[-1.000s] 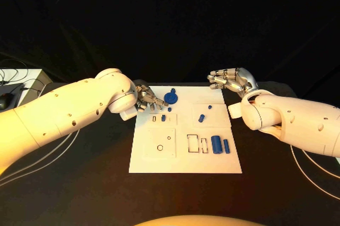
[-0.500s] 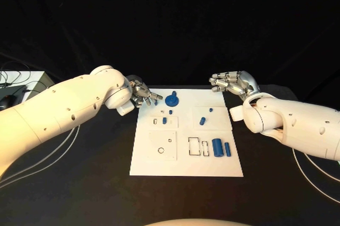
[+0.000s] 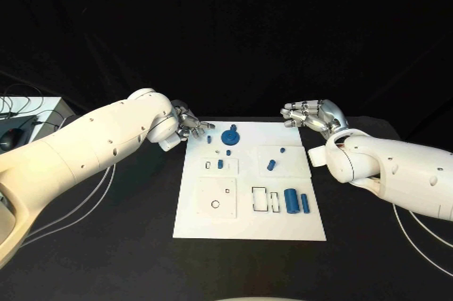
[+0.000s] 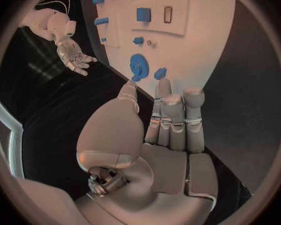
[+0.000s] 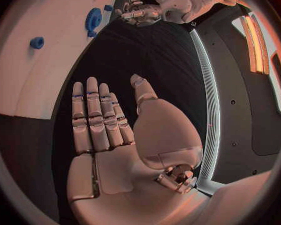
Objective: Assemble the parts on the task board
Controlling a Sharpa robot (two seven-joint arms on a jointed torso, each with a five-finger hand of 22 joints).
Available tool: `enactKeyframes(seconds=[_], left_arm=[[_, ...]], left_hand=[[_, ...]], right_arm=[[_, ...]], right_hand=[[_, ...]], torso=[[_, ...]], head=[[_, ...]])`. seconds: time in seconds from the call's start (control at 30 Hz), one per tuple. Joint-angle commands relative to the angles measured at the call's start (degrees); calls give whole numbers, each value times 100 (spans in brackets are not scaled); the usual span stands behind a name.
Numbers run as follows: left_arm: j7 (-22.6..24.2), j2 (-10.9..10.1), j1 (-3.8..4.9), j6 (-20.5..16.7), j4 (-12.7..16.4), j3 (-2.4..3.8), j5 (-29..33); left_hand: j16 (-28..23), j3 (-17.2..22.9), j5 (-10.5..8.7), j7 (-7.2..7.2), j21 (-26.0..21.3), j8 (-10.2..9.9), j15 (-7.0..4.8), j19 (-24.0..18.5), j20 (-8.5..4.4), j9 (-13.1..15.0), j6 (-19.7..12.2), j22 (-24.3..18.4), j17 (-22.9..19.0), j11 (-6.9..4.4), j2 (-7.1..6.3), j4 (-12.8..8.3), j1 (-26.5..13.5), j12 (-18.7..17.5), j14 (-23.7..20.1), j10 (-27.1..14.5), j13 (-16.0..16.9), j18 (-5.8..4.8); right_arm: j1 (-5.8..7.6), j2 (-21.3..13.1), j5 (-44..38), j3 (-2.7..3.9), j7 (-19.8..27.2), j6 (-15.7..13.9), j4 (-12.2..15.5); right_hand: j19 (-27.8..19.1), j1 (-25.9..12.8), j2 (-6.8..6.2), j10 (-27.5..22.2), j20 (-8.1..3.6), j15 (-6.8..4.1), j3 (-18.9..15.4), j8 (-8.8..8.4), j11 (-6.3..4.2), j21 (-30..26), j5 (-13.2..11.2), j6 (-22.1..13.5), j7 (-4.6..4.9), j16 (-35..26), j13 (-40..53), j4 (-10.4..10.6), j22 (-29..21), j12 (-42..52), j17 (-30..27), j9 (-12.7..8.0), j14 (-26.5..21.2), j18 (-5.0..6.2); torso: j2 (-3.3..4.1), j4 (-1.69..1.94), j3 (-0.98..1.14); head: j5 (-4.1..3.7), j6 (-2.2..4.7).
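A white board lies flat in the middle of the black table. Small blue pieces sit on it. A round blue gear with a little knob is near the far edge of the board. A tiny blue bit lies just beside the gear, on the side of the left hand. A small blue peg stands in a frame in the next row. Another blue peg lies tilted in the square beside it. Nearer the robot, a fat blue roller and a thin blue stick lie side by side, close to two little open frames.

The left hand hangs at the far left corner of the board, with its fingertips near the tiny blue bit and the gear. In the left wrist view its fingers are partly bent and lie close side by side, and the thumb is out to one side. It holds nothing.

The right hand is up by the far right corner of the board, well apart from the blue pieces. In the right wrist view its palm is flat, and its fingers are stretched out. It holds nothing too.

A grey box with cables sits at the left side of the table.
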Motion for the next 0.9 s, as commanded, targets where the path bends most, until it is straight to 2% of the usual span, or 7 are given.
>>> enactKeyframes(seconds=[0.03,0.13,0.23,0.33,0.57,0.77,0.9], left_arm=[[-15,50,27,64,-139,5,-133],[-34,93,49,116,-255,4,-144],[-50,136,61,198,-329,-3,-140],[-58,191,69,291,-402,-24,-124],[-56,331,74,405,-583,-129,-78],[-78,396,74,490,-694,-178,-67],[-82,429,73,533,-736,-210,-62]], left_hand=[[60,-3,-11,-9,59,163,-12,52,1,43,-61,32,29,-16,-37,54,-31,75,32,-30,35,-4],[97,-5,-9,-43,106,360,-29,71,-14,143,-101,73,67,-38,-44,65,-45,199,47,-55,103,-17],[117,-4,-10,-44,131,454,-29,78,-14,174,-157,99,88,-39,-41,81,-50,246,49,-77,116,-20],[129,-8,-12,-43,142,455,-27,81,-14,170,-158,109,104,-37,-39,93,-65,246,53,-79,115,-24],[217,-15,-15,-87,220,213,-47,104,-45,1,84,184,206,-68,-46,112,-82,176,89,15,134,-70],[263,-16,-14,-92,280,169,-51,137,-66,1,155,229,260,-74,-51,146,-114,154,116,52,156,-94],[282,-10,-9,-107,316,172,-60,157,-80,22,189,257,280,-86,-36,142,-113,152,132,81,170,-109]], right_arm=[[3,-10,-18,2,56,60,19],[5,-14,-18,3,58,59,27],[5,-16,-17,3,60,58,33],[6,-17,-18,3,61,59,37],[7,-13,-18,3,63,59,40],[7,-1,-18,3,64,61,33],[7,9,-19,3,64,64,25]], right_hand=[[-54,-31,0,-34,0,1,35,-30,11,6,32,-38,-8,-24,-8,11,-6,-33,-7,-5,-32,-81],[-54,-31,0,-34,0,1,35,-30,11,6,32,-38,-8,-24,-8,11,-6,-33,-7,-5,-32,-81],[-54,-31,0,-34,0,1,35,-30,11,6,32,-38,-8,-24,-8,11,-6,-33,-7,-5,-32,-81],[-55,-38,4,-34,1,2,39,-31,12,5,42,-40,-7,-23,-8,3,-7,-35,-7,-5,-35,-81],[-55,-38,4,-34,1,2,39,-31,12,5,42,-40,-7,-23,-8,3,-7,-35,-7,-5,-35,-81],[-55,-38,4,-34,1,2,39,-31,12,5,42,-40,-7,-23,-8,3,-7,-35,-7,-5,-35,-81],[-55,-38,4,-34,1,2,39,-31,12,5,42,-40,-7,-23,-8,3,-7,-35,-7,-5,-35,-81]], torso=[[28,-3,-7],[26,-2,-10],[24,-3,-7],[22,-10,-7],[21,-12,-2],[18,-5,3],[22,-5,-1]], head=[[11,20],[4,20],[8,10],[5,13],[13,7],[10,5],[10,2]])
